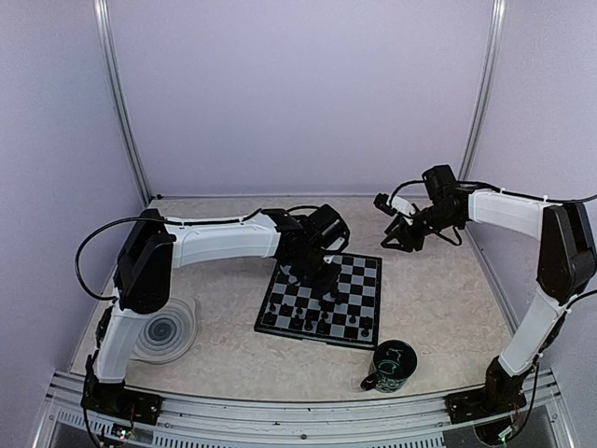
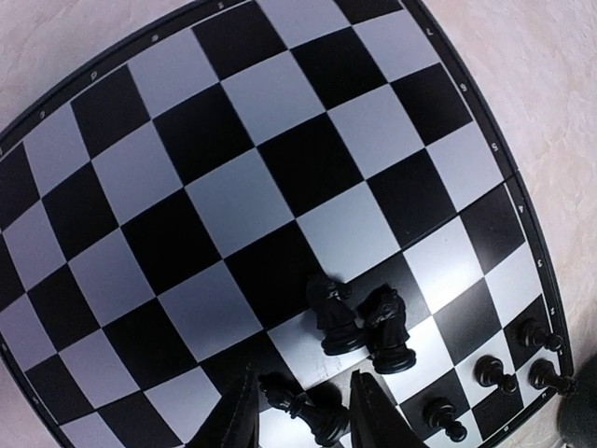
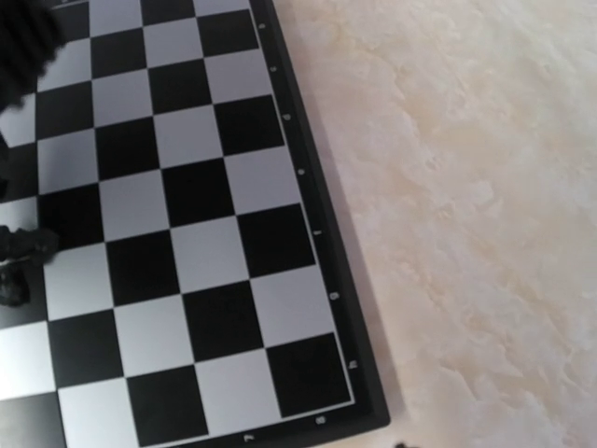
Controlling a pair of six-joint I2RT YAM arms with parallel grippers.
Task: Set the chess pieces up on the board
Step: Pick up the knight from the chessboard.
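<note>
The board (image 1: pixel 359 280) lies flat in the middle of the table, with a row of black chess pieces (image 1: pixel 298 326) along its near edge. My left gripper (image 2: pixel 303 383) hangs low over the board, open. A small black piece (image 2: pixel 312 411) lies between its fingers (image 2: pixel 233 420) with a gap on the left side. Two black knights (image 2: pixel 336 317) lie side by side just beyond. Several pawns (image 2: pixel 494 373) line the board's edge. My right gripper (image 1: pixel 396 233) hovers above the table past the board's far right corner. Its wrist view shows bare squares (image 3: pixel 187 252) and no fingers.
A dark green mug (image 1: pixel 390 366) stands near the front edge, right of the board. A round grey spiral plate (image 1: pixel 166 329) lies at the front left by the left arm's base. Beige tabletop (image 3: pixel 466 205) stretches right of the board.
</note>
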